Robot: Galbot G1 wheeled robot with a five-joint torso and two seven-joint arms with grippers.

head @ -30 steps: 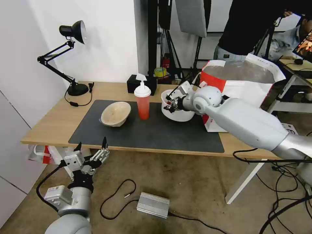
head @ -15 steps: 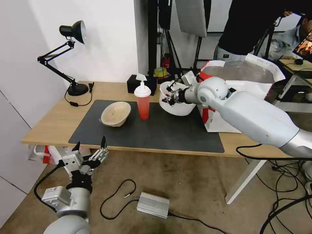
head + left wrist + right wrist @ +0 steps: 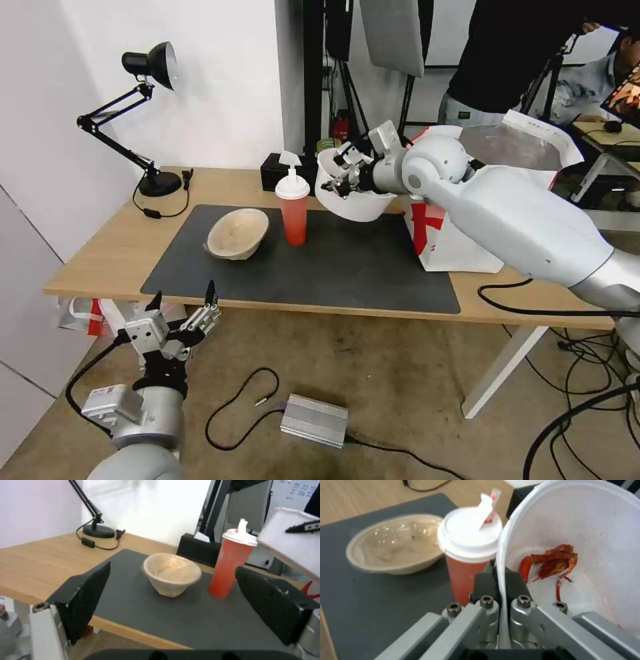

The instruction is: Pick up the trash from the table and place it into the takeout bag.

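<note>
I had the right gripper (image 3: 500,580) pinched on the rim of the white bowl (image 3: 353,193), holding it tilted above the surface — the red cup (image 3: 293,212) just beside it, the takeout bag (image 3: 480,200) to its right. My worry was that thin-rim grip: more tilt could spill the red scraps (image 3: 553,561) or slip the bowl. The left gripper (image 3: 181,313) hung wide open, empty, above the surface edge.

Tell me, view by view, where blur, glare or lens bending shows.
Head view: wide-angle bending curves the table edge. Left wrist view: soft overall, washed-out bright wall left of the red cup. Right wrist view: the white bowl rim and the right gripper are soft up close.
</note>
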